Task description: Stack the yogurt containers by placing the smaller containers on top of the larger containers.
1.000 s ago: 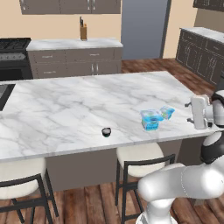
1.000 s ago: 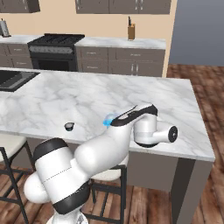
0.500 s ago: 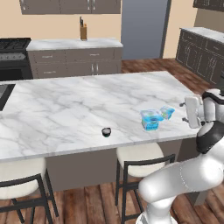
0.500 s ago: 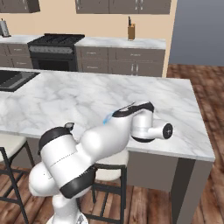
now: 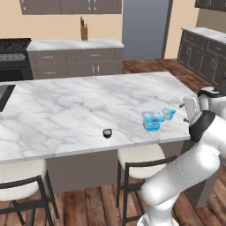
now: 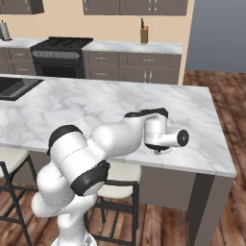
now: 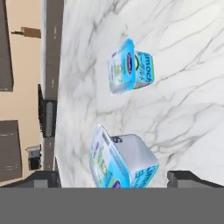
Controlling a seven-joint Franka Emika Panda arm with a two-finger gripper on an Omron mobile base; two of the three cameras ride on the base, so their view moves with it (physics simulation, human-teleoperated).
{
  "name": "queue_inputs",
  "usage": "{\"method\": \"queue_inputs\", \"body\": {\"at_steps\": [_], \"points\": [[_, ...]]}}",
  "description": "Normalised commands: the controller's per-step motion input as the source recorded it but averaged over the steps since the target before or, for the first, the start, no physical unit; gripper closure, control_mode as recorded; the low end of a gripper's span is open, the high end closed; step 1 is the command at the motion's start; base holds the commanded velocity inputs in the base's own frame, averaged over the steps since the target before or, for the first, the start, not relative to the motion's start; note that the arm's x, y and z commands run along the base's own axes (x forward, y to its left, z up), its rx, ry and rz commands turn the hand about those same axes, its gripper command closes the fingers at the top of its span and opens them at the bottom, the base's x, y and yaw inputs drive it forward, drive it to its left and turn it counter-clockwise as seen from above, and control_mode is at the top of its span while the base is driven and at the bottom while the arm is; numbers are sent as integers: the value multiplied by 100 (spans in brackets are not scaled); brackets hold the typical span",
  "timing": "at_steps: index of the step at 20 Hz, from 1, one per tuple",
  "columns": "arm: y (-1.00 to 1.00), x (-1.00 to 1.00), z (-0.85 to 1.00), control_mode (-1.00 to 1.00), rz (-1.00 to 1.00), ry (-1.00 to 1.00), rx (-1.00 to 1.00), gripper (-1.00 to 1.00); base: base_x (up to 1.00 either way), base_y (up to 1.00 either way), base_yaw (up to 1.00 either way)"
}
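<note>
Step in hand: approach to the first pick. The gripper (image 7: 114, 178) hangs at the right end of the island counter (image 5: 66, 110), fingers spread wide, holding nothing. The smaller blue tub (image 7: 124, 162) sits just ahead of the fingers, the larger blue tub (image 5: 153, 120) just beyond it to the left, and a dark cup (image 5: 107, 132) well apart further left. Next move, as judged: advance to straddle the smaller tub, then close.

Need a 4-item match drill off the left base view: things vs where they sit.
Things:
1 dark cup
2 larger blue tub
3 knife block
4 stove

Places:
A on top of the back counter
B on the island, close to the arm
C far left edge, along the back wall
D on the island near its front edge, by itself

Pairs: 1-D; 2-B; 3-A; 4-C
</note>
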Motion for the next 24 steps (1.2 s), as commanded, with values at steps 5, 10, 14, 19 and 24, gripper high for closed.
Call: {"method": "queue_inputs", "body": {"at_steps": [5,10,14,19,24], "points": [[-23,23,-8,-100,-3,11,-5,-100,0,0,0],[-2,20,-13,-100,0,12,0,-100,0,0,0],[1,16,-16,-100,0,12,0,-100,0,0,0],[1,19,-16,-100,0,11,0,-100,0,0,0],[0,35,-16,-100,0,7,0,-100,0,0,0]]}}
